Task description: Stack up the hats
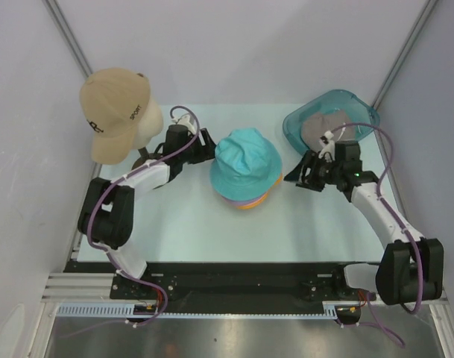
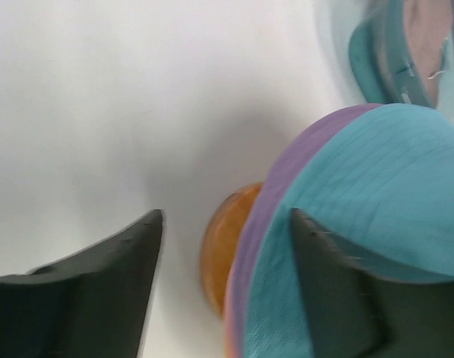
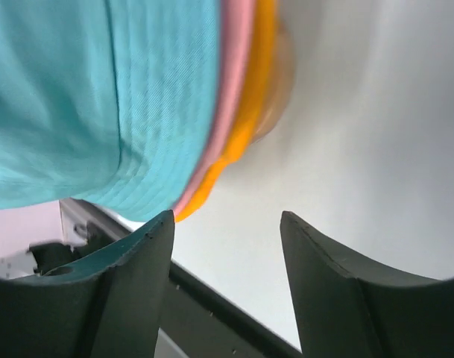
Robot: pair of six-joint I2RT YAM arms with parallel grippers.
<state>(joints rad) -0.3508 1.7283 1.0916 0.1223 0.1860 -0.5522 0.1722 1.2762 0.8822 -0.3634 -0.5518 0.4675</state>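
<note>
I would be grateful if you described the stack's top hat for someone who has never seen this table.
Look to the middle of the pale table, where a pile of hats sits. The top one is the teal bucket hat, the only fully visible hat there; the lilac hat, pink hat and orange hat merely peek out beneath.

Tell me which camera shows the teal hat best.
The top external view: the whole teal hat shows there, crown and brim. The left wrist view catches only a close part of it; the right wrist view only one side and its brim edge.
</note>
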